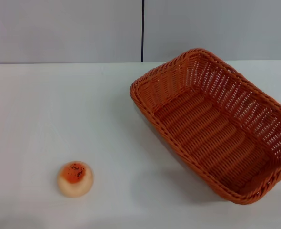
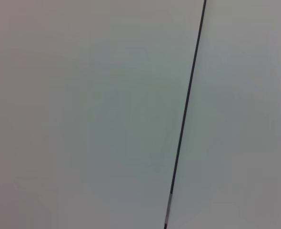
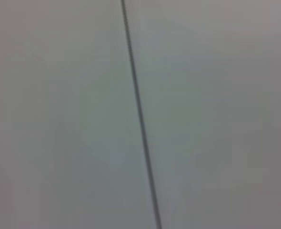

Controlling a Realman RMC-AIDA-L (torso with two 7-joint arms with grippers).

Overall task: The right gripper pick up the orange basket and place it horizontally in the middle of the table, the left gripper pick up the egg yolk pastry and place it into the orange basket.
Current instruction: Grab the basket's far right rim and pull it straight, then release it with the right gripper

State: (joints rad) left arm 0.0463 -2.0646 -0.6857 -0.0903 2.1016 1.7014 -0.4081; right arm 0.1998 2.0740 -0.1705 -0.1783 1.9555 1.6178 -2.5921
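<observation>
The orange basket (image 1: 216, 124) lies on the right half of the white table (image 1: 59, 109), turned diagonally, with nothing inside it. The egg yolk pastry (image 1: 75, 178) sits upright on the table at the near left, well apart from the basket. Neither the left gripper nor the right gripper shows in any view. Both wrist views show only a plain grey wall with a thin dark seam.
A grey wall panel (image 1: 64, 28) with a vertical dark seam (image 1: 143, 28) stands behind the table's far edge. Bare tabletop lies between the pastry and the basket.
</observation>
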